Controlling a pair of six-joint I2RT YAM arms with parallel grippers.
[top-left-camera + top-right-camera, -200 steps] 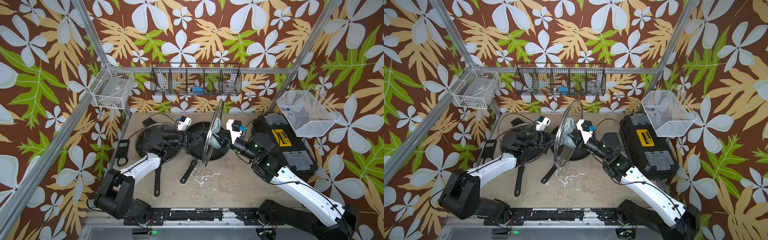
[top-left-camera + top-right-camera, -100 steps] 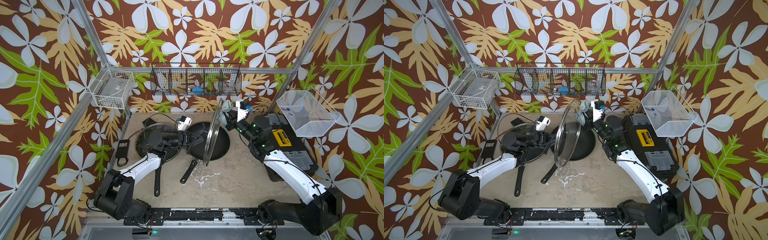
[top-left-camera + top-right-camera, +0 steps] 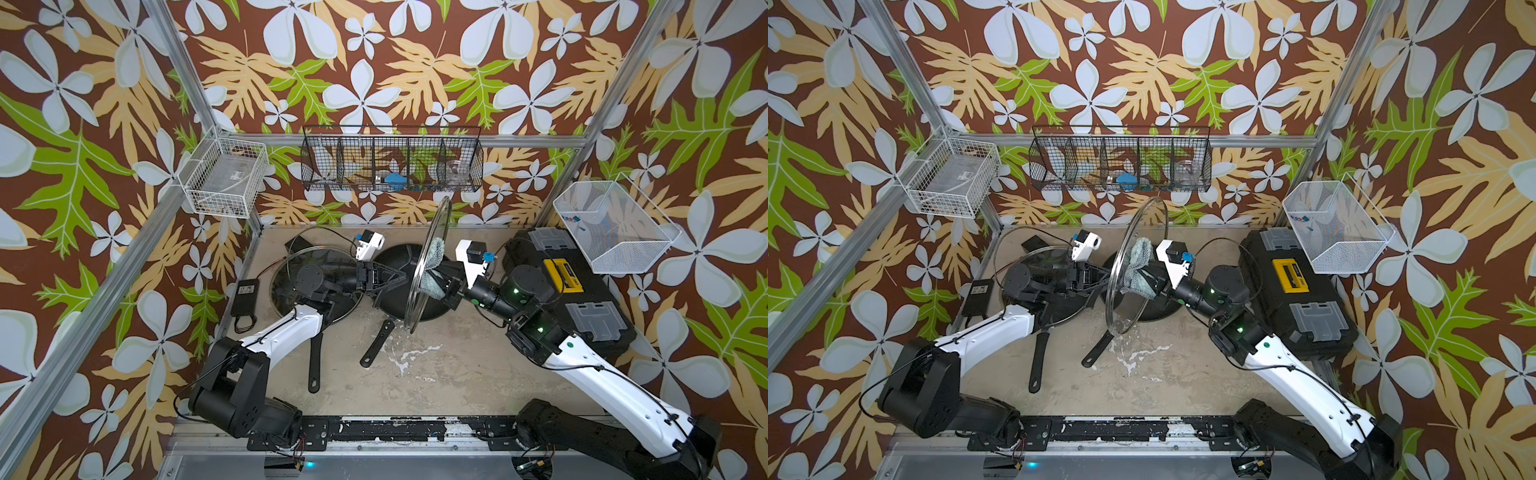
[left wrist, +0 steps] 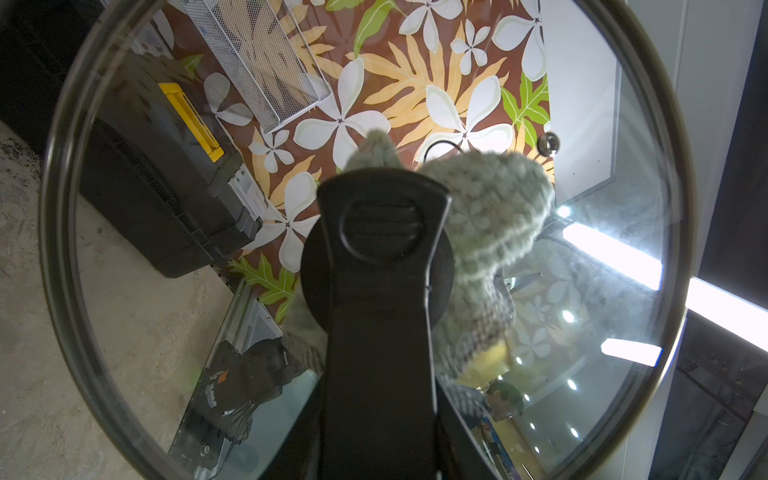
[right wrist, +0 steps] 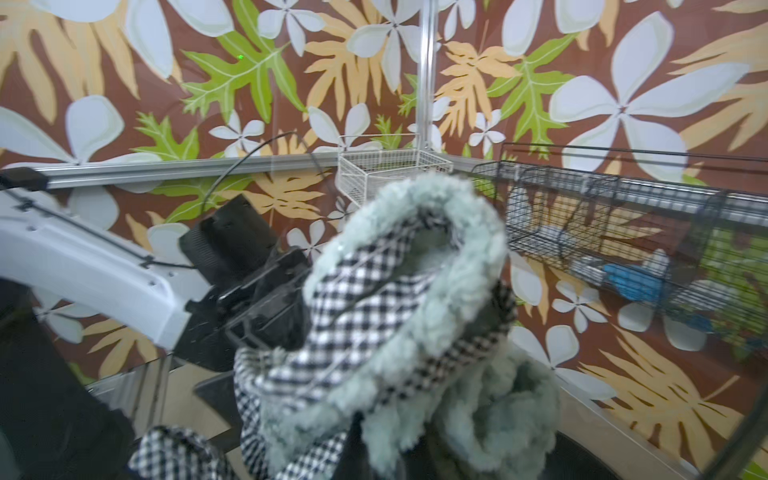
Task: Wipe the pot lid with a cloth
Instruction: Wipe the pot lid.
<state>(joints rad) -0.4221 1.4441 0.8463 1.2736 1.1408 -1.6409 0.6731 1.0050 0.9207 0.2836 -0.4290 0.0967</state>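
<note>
A glass pot lid [image 3: 1121, 307] with a dark rim stands nearly upright above the pans, seen edge-on [image 3: 438, 220] in a top view. My left gripper [image 3: 401, 277] is shut on the lid's black handle [image 4: 378, 232]. A pale grey-teal cloth [image 3: 1138, 264] with a checked backing [image 5: 365, 299] is bunched in my right gripper [image 3: 1152, 284], which is shut on it. The cloth presses on the lid's far face, beside the centre, and shows through the glass [image 4: 490, 216]. The right jaws are buried in the fabric.
Two black frying pans [image 3: 316, 299] [image 3: 392, 299] lie under the arms, handles pointing to the front. A black toolbox [image 3: 582, 299] fills the right side. Wire baskets [image 3: 224, 183] [image 3: 390, 166] [image 3: 611, 228] hang on the walls. A power adapter [image 3: 245, 295] lies at the left.
The right gripper carried the cloth from the lid's middle up to its top edge, then back down to the middle. The left arm and lid stayed put.
</note>
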